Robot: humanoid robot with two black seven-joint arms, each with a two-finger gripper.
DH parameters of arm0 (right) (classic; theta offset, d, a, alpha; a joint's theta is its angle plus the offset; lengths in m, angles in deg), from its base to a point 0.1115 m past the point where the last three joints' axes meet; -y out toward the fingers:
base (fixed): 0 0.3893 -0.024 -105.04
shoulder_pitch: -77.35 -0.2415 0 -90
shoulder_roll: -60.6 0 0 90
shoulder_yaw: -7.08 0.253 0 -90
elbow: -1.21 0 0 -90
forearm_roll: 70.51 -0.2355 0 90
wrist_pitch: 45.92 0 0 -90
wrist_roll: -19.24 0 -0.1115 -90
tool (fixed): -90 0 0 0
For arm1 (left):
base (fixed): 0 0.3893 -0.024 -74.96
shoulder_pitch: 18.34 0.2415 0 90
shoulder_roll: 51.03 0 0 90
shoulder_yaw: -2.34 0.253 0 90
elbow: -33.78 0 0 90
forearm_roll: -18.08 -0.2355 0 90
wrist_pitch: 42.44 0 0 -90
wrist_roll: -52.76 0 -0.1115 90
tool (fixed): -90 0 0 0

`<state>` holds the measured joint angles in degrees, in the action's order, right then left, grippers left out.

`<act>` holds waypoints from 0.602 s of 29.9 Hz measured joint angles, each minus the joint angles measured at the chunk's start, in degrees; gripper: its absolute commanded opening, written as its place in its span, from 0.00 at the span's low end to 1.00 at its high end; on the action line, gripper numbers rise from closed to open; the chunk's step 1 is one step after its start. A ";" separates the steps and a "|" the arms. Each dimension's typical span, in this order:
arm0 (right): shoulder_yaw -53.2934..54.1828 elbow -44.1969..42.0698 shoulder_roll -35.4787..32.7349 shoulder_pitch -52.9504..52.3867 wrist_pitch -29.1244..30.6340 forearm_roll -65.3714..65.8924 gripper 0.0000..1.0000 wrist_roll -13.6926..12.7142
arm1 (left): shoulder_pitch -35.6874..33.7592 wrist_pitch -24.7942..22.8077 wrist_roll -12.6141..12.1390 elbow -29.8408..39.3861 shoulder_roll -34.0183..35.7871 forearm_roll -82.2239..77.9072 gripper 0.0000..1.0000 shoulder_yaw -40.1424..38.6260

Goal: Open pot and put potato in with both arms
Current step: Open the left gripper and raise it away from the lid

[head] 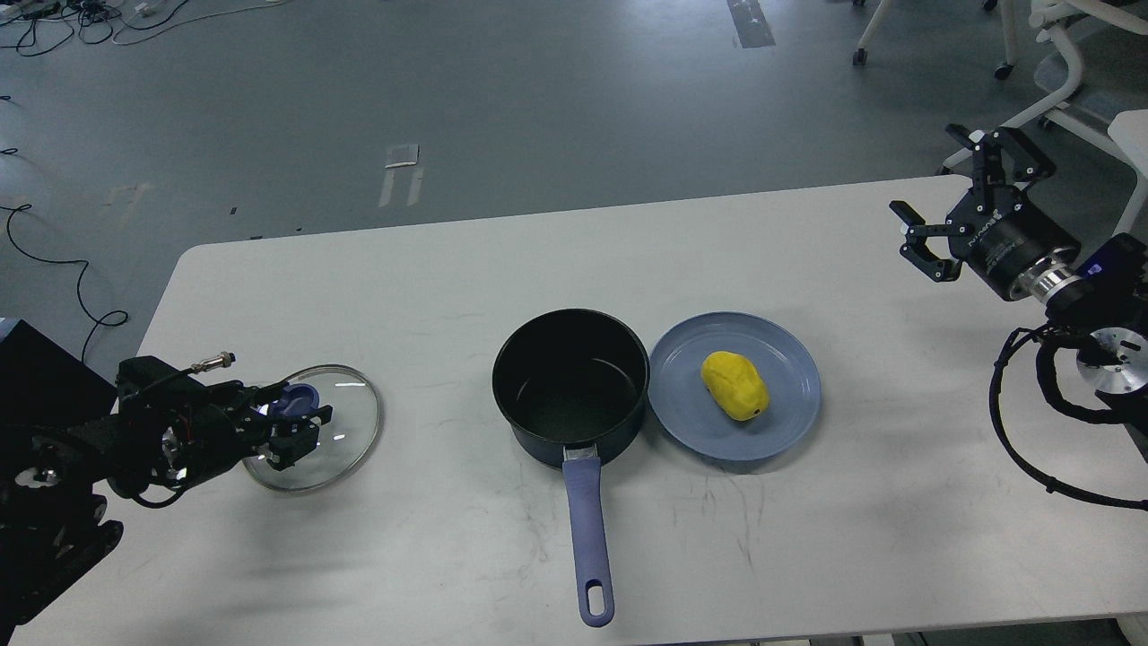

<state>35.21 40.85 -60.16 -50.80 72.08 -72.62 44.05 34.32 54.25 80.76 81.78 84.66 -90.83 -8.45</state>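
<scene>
White table [430, 296] carries the uncovered pot [570, 386], well apart from both grippers; right gripper [942, 193] splayed, grasping nothing; glass lid [345, 422] with left gripper [300, 417] open around its knob; potato [735, 386] on blue plate [682, 413]

- A white table [377, 296] with rounded corners fills the lower part of the view; faint dark scuffs mark its top toward 6 o'clock.
- Behind it lies a grey floor [556, 99], smooth and dull.
- Black and white cables [81, 18] lie tangled at 11 o'clock; another black cable [54, 265] loops at 9 o'clock.
- Pale tape strips [401, 170] sit on the floor toward 12 o'clock.
- White chair legs on castors [1004, 54] stand at 1 o'clock.
</scene>
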 measured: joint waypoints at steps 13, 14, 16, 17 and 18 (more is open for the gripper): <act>0.00 0.00 -0.49 0.01 0.00 0.00 1.00 -0.04 | -3.94 -2.68 -0.01 4.42 1.14 10.97 0.97 -0.01; 0.00 0.00 -0.51 0.01 0.00 0.00 1.00 -0.04 | -5.14 -4.34 -0.02 5.89 1.57 13.41 0.97 -0.02; 0.00 0.00 -0.53 0.01 0.00 0.00 1.00 -0.04 | -7.50 -7.90 0.01 8.62 2.36 18.73 0.97 -0.21; 0.00 0.00 -0.54 0.01 0.00 0.00 1.00 -0.04 | -8.69 -10.02 0.00 9.81 2.70 22.23 0.98 -0.28; 0.00 0.00 -0.54 0.01 0.00 0.00 1.00 -0.04 | -10.08 -12.30 -0.01 10.95 3.02 26.48 0.98 -0.59</act>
<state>35.21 40.85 -60.70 -50.78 72.08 -72.62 44.02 24.24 41.96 80.76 92.73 87.68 -64.35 -9.04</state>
